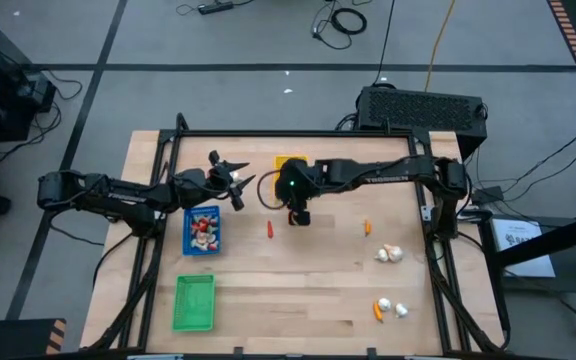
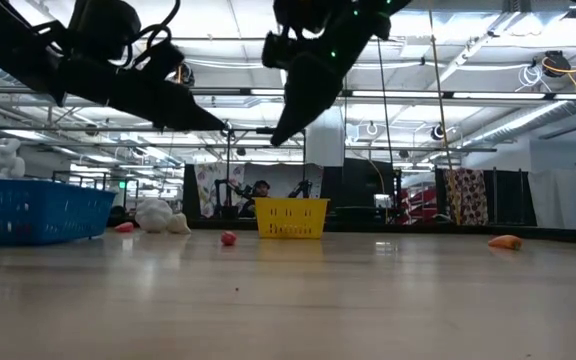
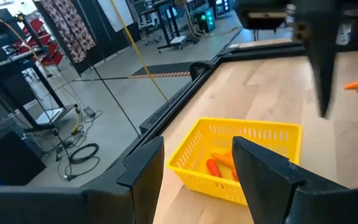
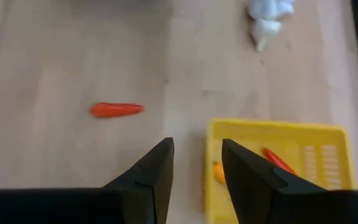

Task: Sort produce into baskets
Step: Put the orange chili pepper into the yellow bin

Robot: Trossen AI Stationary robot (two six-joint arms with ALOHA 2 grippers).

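The sort stood partly done. Directly under and just behind the right tool [image 4: 194, 163], the yellow basket [image 4: 328, 140] already held a few slim orange-red pieces [image 4: 277, 160], seen too from the left wrist view. The right tool hung above the counter [image 1: 308, 290] at that basket's front edge, its fingers a little apart with only bare gap between them; it pinched nothing and touched nothing, so I judged it had just let a piece go or was about to move off for another.

Nearest to it among the loose produce lay a red carrot piece [image 1: 269, 229] on the bare wood, just beside the right tool on the left arm's side. A small orange piece [image 1: 367, 227] lay somewhat farther off on the other side.

The left tool [image 1: 230, 176] hovered near, level with the yellow basket, fingers spread and empty. Just in front of it sat the blue basket [image 1: 202, 245], already holding several red-and-white and whitish pieces.

Farther from the right tool, toward the right arm's side, a pair of whitish bulbs [image 1: 389, 254] lay on the counter, and beyond them, near the front edge, an orange piece with two more bulbs [image 1: 392, 309].

Farthest off, at the front corner on the left arm's side, the green basket [image 1: 194, 303] appeared empty. By my count some nine pieces were left to sort.
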